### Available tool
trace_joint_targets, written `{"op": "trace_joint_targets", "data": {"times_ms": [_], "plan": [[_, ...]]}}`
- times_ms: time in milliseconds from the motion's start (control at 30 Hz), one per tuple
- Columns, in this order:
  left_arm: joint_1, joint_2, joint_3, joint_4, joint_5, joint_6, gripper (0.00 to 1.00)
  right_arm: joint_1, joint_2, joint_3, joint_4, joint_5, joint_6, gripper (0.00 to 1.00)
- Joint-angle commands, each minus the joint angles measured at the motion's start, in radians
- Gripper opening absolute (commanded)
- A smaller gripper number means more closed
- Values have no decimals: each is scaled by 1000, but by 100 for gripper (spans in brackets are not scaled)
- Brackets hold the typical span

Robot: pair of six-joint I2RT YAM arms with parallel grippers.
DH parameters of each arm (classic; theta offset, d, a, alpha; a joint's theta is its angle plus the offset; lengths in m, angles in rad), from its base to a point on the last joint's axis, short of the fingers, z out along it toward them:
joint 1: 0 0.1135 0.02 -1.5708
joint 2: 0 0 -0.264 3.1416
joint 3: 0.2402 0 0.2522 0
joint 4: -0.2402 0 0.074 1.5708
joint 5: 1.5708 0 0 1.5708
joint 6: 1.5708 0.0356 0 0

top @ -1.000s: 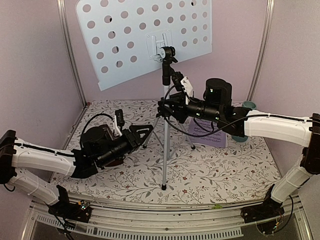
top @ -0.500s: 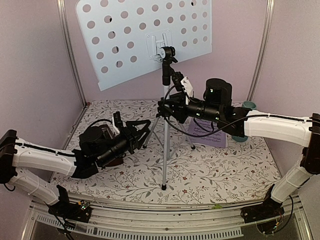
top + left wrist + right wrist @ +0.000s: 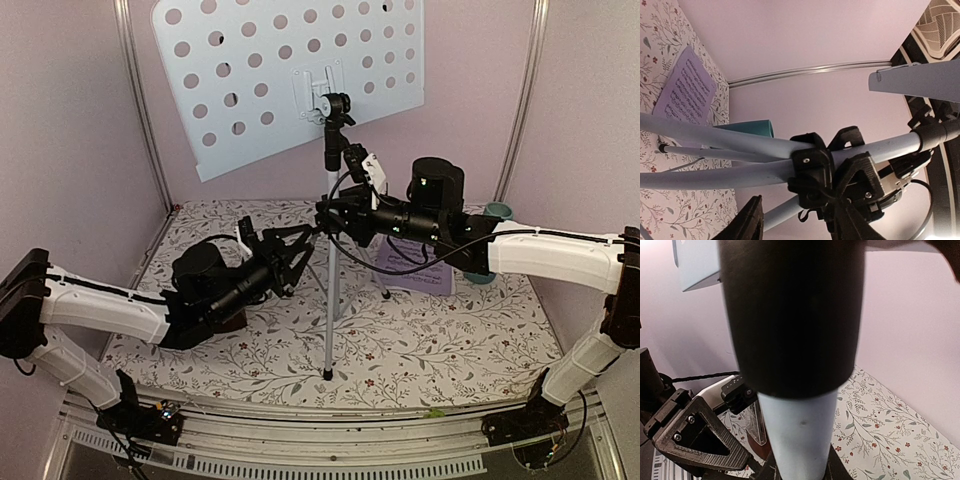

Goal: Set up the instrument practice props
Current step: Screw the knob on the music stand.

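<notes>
Jaws of the right gripper (image 3: pixel 328 222) clenched the music stand (image 3: pixel 290 80) by its pole (image 3: pixel 331 185). The left gripper (image 3: pixel 300 255) stood released at nine o'clock beside the tripod legs (image 3: pixel 327 330). Sheet music (image 3: pixel 415 268) lay at three o'clock, and the right arm half-hid a teal cup (image 3: pixel 497 211).

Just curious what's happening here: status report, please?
Right tool shut on music stand pole. Left tool open at its legs. Sheet music lying flat. Teal cup aside.

Music stand (image 3: pixel 315 85) — its top edge is cropped.

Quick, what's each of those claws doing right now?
Left gripper: open, holding nothing, close to the music stand.
Right gripper: shut on the music stand.
</notes>
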Motion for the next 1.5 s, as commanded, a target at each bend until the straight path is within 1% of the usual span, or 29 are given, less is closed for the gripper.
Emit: {"op": "trace_joint_targets", "data": {"times_ms": [0,167,333,467,733,833,867,933,1067,1267,1467], "plan": [[-17,32,59,71,-11,-10,49,21,84,-63,-197,-41,23,0],[-17,74,98,81,9,-26,47,20,79,-64,-197,-38,23,0],[-18,94,105,95,7,-36,44,21,81,-66,-197,-41,23,0],[-18,96,100,110,-3,-38,40,21,79,-65,-200,-40,23,0],[-10,120,105,128,16,-54,23,22,84,-67,-197,-43,25,0],[-5,120,102,126,20,-49,15,21,83,-68,-197,-41,25,0],[-3,119,100,120,22,-45,11,21,83,-68,-198,-41,25,0],[1,117,101,98,25,-31,6,21,83,-69,-198,-41,26,0],[2,111,106,29,38,47,0,20,83,-67,-198,-41,25,0],[13,105,92,-48,42,157,0,21,89,-65,-193,-43,25,0],[16,93,122,-151,44,355,0,21,90,-61,-192,-41,22,0]]}}
